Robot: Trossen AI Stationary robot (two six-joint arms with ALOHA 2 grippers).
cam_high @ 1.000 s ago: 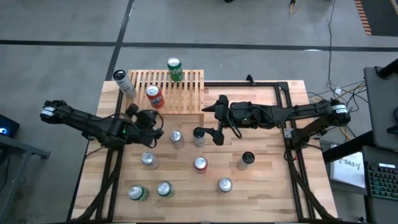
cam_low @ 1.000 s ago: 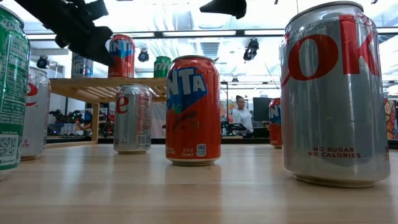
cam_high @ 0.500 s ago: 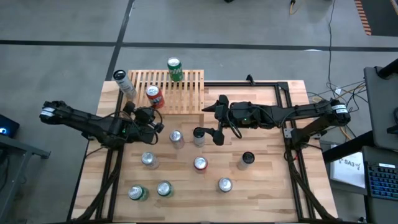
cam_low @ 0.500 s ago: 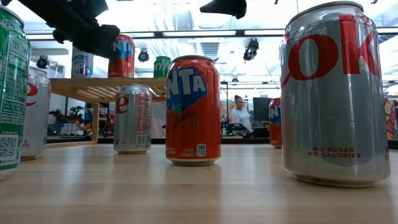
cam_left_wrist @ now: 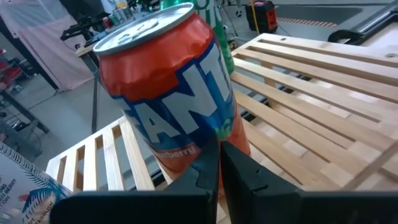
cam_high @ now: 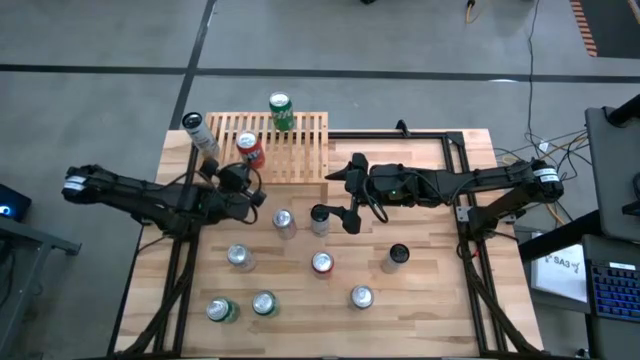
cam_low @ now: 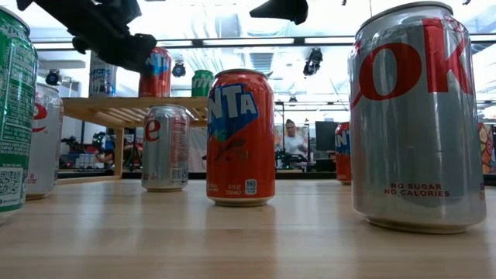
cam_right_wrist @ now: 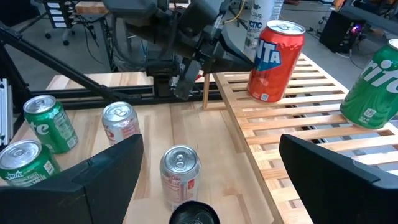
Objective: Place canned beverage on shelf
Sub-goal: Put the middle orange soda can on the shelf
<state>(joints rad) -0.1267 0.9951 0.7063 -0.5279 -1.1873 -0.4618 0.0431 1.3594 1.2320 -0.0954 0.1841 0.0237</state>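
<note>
— While your left gripper point(cam_left_wrist: 219, 163) sits just in front of the red Fanta can point(cam_high: 250, 151), what is on the shelf point(cam_high: 300, 150)?

— You have three cans up there: the red Fanta can stands on the slats near the shelf's left end, a green Sprite can point(cam_high: 281, 110) stands at the far edge, and a tall white can point(cam_high: 199, 133) stands at the far left corner. All three are upright with lids unopened, so you cannot see their contents.

— And the gripper itself?

— Your left gripper's fingers are pressed together with nothing between them, tips just short of the Fanta can's base; you cannot tell whether they touch it.

— The other arm?

— Your right gripper point(cam_high: 340, 201) hangs over the middle of the table point(cam_high: 430, 300), fingers spread wide and holding nothing, beside a black-topped can point(cam_high: 320, 218). Several more cans stand on the table boards, well apart from the shelf.
</note>
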